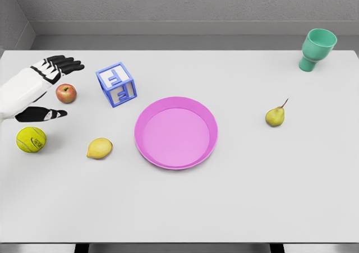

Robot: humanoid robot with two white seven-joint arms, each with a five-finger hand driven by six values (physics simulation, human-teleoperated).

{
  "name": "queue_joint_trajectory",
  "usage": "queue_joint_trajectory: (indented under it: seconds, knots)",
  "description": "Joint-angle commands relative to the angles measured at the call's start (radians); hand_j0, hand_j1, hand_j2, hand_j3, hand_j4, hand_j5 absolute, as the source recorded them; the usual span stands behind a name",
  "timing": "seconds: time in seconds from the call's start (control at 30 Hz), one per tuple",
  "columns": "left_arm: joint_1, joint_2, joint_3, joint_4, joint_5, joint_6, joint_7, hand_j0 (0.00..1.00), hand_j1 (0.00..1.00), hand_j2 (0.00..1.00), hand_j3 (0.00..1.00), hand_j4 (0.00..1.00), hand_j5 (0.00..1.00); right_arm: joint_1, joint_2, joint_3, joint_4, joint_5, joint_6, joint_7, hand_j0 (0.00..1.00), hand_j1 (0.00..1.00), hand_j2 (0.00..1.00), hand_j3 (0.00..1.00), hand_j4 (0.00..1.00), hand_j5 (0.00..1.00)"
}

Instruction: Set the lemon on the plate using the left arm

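Yellow lemon (99, 148) lies on the table (252, 197), just left of the pink plate (175, 132); I see my left hand (39, 90) above it, fingers spread, holding nothing, near the apple (66, 93).

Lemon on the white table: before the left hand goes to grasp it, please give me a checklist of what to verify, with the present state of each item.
1. Left hand holds nothing, fingers spread: ok.
2. Small yellow lemon lies free on the table, touching nothing: ok.
3. Round pink plate has nothing in it: ok.
4. Space between lemon and plate is free: ok.
5. Hand is over the lemon: not ok, it is up by the red apple, with the yellow tennis ball close to its way down.
6. Right arm out of the way: cannot tell, not in view.
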Motion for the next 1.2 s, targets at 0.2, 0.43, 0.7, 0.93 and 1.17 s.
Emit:
queue_joint_trajectory:
  seconds: [0.2,0.43,0.7,0.93,1.17]
  knots:
    - [0.002,-0.022,0.0,0.003,-0.031,0.001,-0.038,1.0,1.0,1.0,1.0,1.0,1.0,0.0,0.0,0.006,-0.002,0.001,0.001,-0.001,1.0,1.0,1.0,1.0,1.0,1.0]
    - [0.014,-0.02,-0.002,0.009,-0.065,0.001,-0.139,1.0,1.0,1.0,1.0,1.0,1.0,0.0,0.0,0.008,-0.002,0.0,0.001,-0.001,1.0,1.0,1.0,1.0,1.0,1.0]
    - [0.011,0.147,-0.25,0.006,-0.01,0.001,-0.135,1.0,1.0,1.0,1.0,1.0,1.0,0.0,0.0,0.008,-0.002,0.0,0.001,-0.001,1.0,1.0,1.0,1.0,1.0,1.0]
    - [-0.021,0.234,-0.324,0.003,0.016,0.001,-0.135,1.0,1.0,1.0,1.0,1.0,1.0,0.0,0.0,0.008,-0.002,0.0,0.001,-0.001,1.0,1.0,1.0,1.0,1.0,1.0]
    - [-0.041,0.253,-0.335,0.004,0.002,0.001,-0.141,1.0,1.0,1.0,1.0,1.0,1.0,0.0,0.0,0.008,-0.002,0.001,0.001,-0.001,1.0,1.0,1.0,1.0,1.0,1.0]
